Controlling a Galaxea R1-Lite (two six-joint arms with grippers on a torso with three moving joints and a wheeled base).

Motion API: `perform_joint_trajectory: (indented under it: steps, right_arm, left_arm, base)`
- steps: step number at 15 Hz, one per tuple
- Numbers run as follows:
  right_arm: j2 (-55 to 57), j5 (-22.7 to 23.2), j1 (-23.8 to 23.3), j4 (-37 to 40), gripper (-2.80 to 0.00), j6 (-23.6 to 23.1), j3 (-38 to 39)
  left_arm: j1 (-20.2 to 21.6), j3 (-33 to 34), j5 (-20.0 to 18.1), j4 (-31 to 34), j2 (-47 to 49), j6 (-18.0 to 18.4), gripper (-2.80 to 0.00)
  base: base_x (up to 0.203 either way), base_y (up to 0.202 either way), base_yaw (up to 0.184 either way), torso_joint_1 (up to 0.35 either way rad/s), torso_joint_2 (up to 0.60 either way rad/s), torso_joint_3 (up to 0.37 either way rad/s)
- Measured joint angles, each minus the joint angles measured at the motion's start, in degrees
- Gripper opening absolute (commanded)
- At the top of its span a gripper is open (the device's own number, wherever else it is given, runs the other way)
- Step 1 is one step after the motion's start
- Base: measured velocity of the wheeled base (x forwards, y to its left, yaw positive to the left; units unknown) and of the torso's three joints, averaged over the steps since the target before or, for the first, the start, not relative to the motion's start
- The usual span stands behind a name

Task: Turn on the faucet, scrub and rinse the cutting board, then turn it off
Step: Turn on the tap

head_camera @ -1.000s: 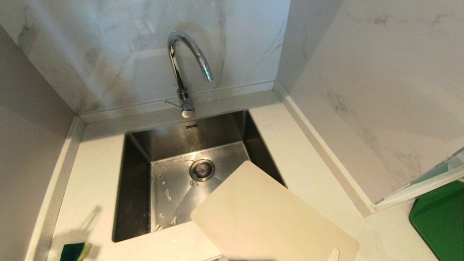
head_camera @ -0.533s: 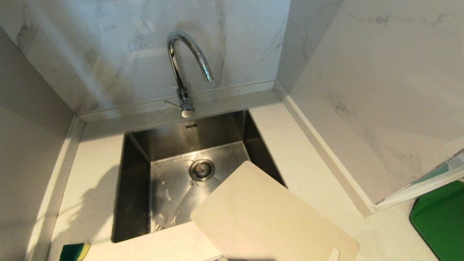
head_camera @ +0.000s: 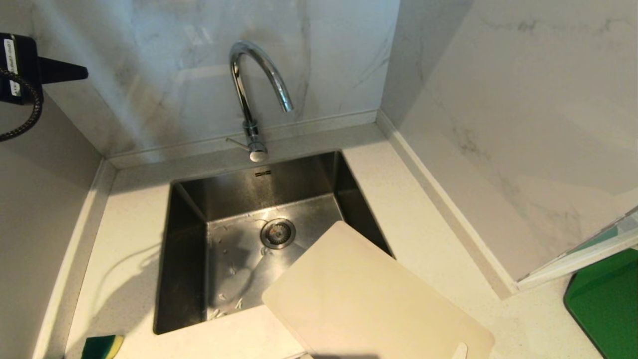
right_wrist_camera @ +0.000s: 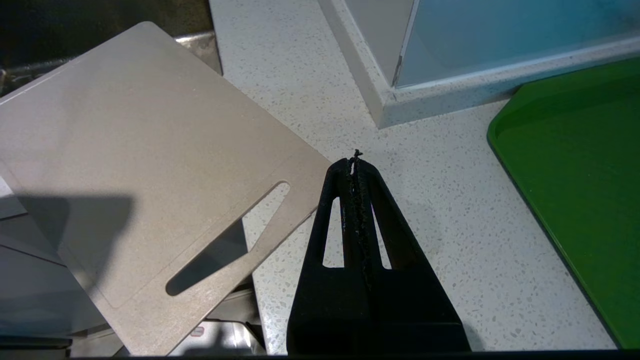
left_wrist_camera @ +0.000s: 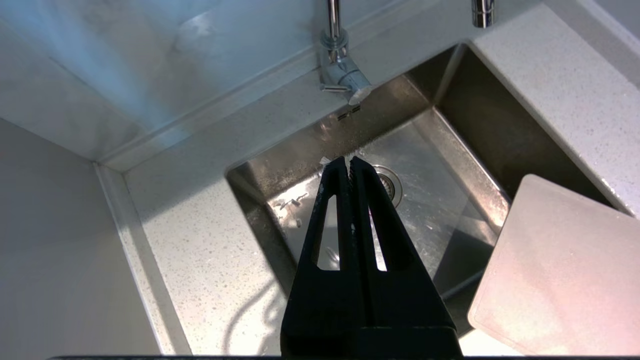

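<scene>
The head view looks steeply down from the front on the sink (head_camera: 189, 249) with the faucet (head_camera: 251, 89) at twelve o'clock. The left wrist view looks down past its closed jaws from high over the same sink (left_wrist_camera: 450, 130) and faucet (left_wrist_camera: 340, 65). The right wrist view sits near the bench (right_wrist_camera: 440, 210), sharing the cutting board (right_wrist_camera: 140, 165) with both.

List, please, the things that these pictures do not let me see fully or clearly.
- Sponge, head view: cut off by the bottom edge.
- Green board, head view: cut off by the right edge.
- Cutting board, head view: its slot handle runs past the bottom edge; the right wrist view shows it.
- Left pincer, head view: its housing is cut off by the left edge.
- Faucet, left wrist view: the arch is cut off by the top edge.
- Right pincer: absent from the head view.
</scene>
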Motion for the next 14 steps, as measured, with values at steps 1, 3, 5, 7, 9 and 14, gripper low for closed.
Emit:
perform_joint_trajectory:
  steps: [1,3,5,7,9,14]
  right_arm:
    - [0.00,-0.01,0.02,0.00,-2.80,-0.02,0.00]
    - [0.00,0.02,0.02,-0.01,-2.80,-0.05,0.00]
    - [0.00,0.02,0.02,-0.02,-2.80,-0.05,0.00]
    - [0.00,0.00,0.02,-0.02,-2.80,-0.02,0.00]
    - [0.00,0.02,0.02,-0.02,-2.80,-0.02,0.00]
    - [0.00,0.05,0.02,-0.02,-2.80,-0.05,0.00]
  left_arm:
    - [-0.06,0.02,-0.09,-0.07,0.29,0.09,-2.80]
    - [-0.36,0.05,-0.17,-0.15,0.96,0.12,-2.80]
    - [-1.53,-0.50,-0.08,-0.24,1.57,0.11,-2.80]
    - [-2.16,-1.44,-0.24,0.04,2.17,0.12,-2.80]
    - [-2.18,-1.99,-0.57,0.06,2.45,0.20,-2.80]
    - [2.09,-4.32,-10.15,1.37,6.21,-0.20,-2.80]
  base:
    - [0.000,0.000,0.000,0.000,0.00,0.000]
    - [0.000,0.000,0.000,0.000,0.00,0.000]
    - [0.000,0.000,0.000,0.000,0.00,0.000]
    - [0.000,0.000,0.000,0.000,0.00,0.000]
    - [0.000,0.000,0.000,0.000,0.00,0.000]
    - [0.000,0.000,0.000,0.000,0.00,0.000]
